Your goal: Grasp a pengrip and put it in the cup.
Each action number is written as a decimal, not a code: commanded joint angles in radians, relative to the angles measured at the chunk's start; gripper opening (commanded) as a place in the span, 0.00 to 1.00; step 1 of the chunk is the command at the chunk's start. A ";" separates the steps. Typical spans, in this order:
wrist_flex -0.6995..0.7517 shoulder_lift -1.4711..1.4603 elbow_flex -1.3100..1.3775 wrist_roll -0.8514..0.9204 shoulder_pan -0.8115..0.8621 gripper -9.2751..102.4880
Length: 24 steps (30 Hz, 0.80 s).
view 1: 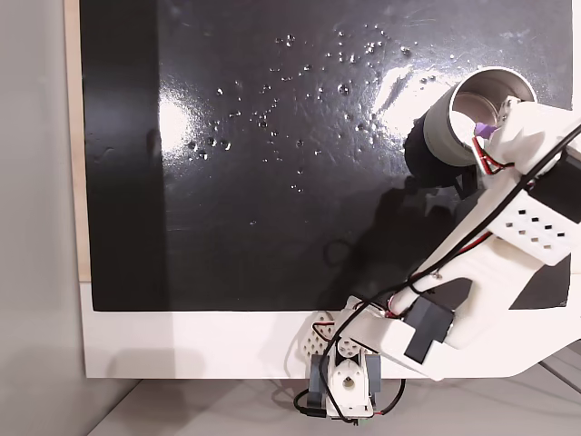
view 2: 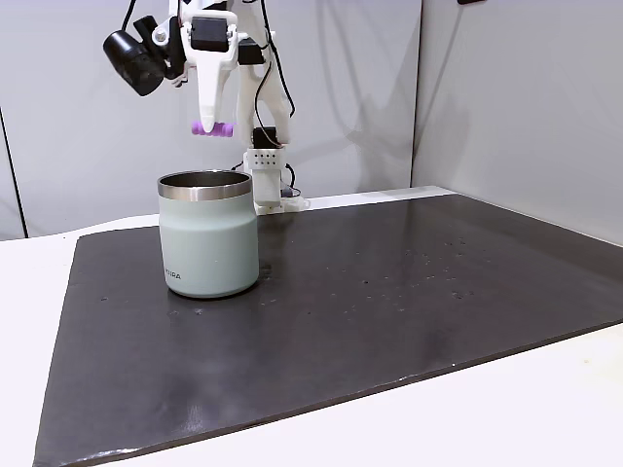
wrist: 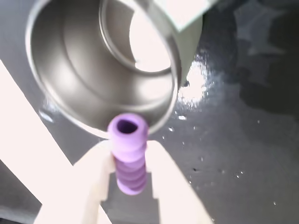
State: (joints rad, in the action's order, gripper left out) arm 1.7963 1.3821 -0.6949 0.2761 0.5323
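Black mat [view 2: 409, 292]: one cup [view 2: 208, 238], one pincer-held pengrip [view 2: 212, 127].

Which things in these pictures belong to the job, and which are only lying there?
Belonging to the job:
- small light-purple ribbed soft pengrip, held between the white fingers of the gripper
- round pale grey-green mug with shiny steel inside, below the pengrip

Only lying there:
- black glossy mat
- scattered small water drops on the mat
- white table

Claw [wrist: 128, 161] raised, pointing down, clamped on pengrip [wrist: 129, 154].
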 commanded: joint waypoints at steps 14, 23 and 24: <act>-0.006 -0.206 0.411 -0.011 -0.002 0.08; -0.006 -0.210 0.411 -0.008 0.009 0.44; -0.006 -0.210 0.413 -0.008 0.009 0.48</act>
State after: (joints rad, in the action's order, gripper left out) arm 1.7978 1.1612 -0.3390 0.2746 0.5323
